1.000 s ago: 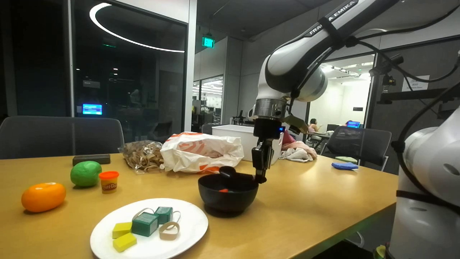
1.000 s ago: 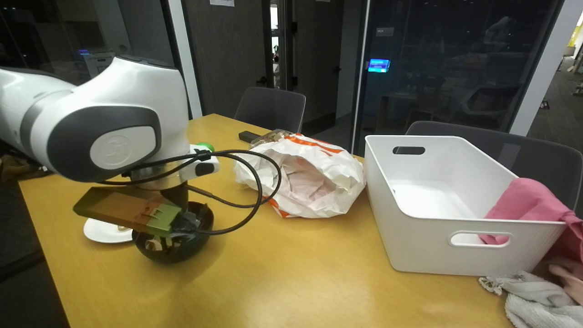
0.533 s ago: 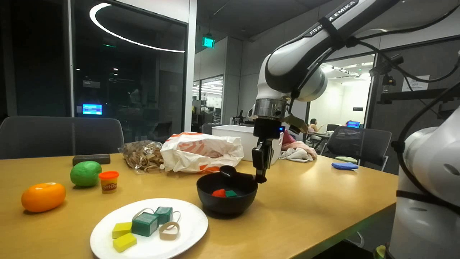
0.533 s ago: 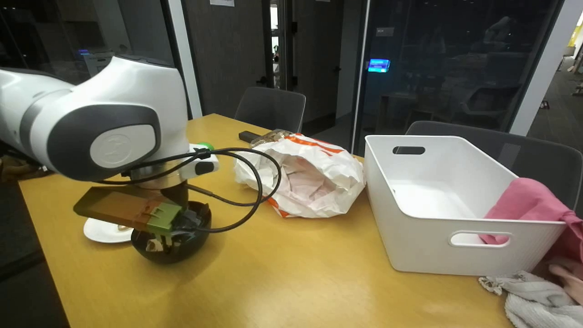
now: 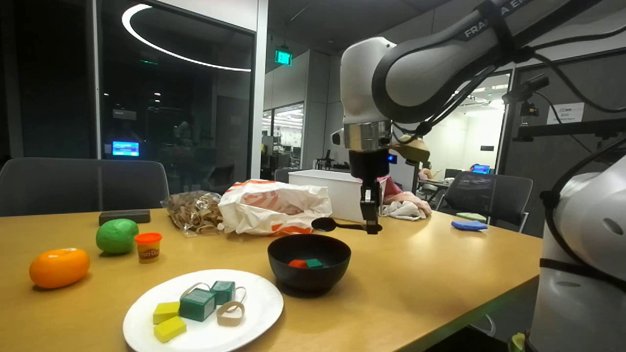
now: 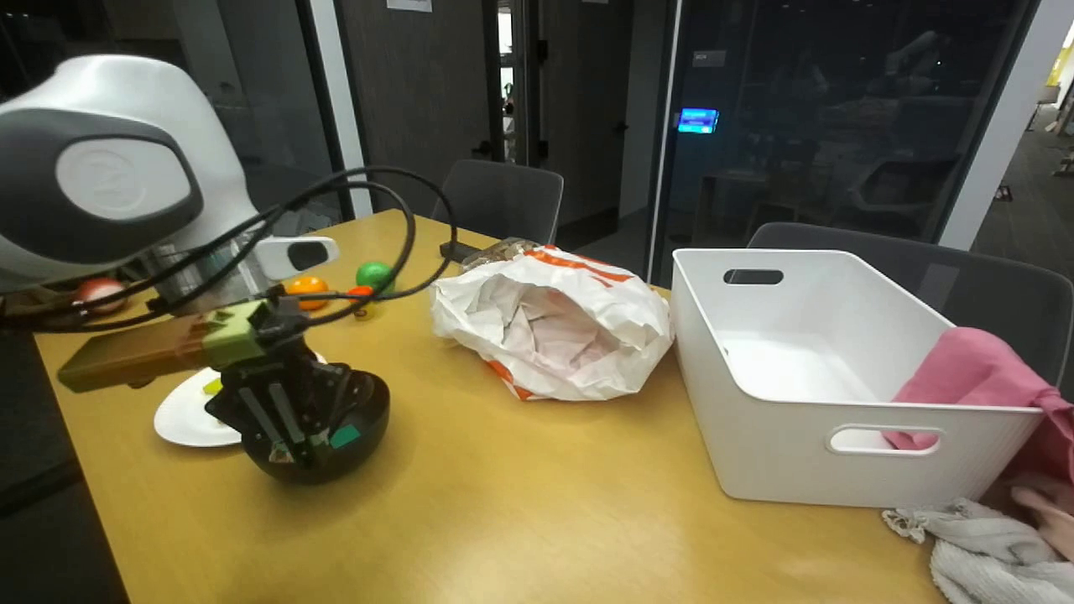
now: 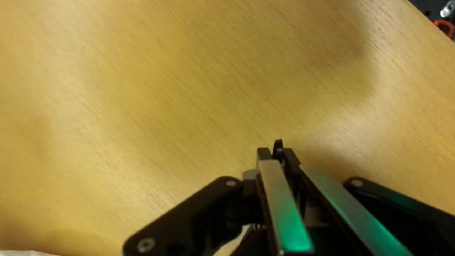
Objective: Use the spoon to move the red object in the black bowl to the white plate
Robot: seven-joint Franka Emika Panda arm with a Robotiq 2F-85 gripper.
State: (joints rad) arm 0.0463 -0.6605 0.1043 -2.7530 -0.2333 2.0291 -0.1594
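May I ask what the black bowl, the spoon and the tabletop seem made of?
Black bowl: perhaps plastic or glazed ceramic; smooth, softly shiny outside. Spoon: likely plastic, being plain black, perhaps coated metal; finish hard to judge. Tabletop: satin wood or laminate, showing fine grain and soft reflections.

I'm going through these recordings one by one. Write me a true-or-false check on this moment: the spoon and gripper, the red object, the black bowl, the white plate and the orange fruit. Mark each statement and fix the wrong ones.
1. The gripper is shut on the spoon. True.
2. The red object lies in the black bowl, not on the white plate. True.
3. The spoon is down inside the black bowl. False: in an exterior view it shows above the bowl, out of it.
4. The white plate is bare. False: yellow blocks and teal blocks are on it.
5. The orange fruit rests on the table, off the white plate. True.
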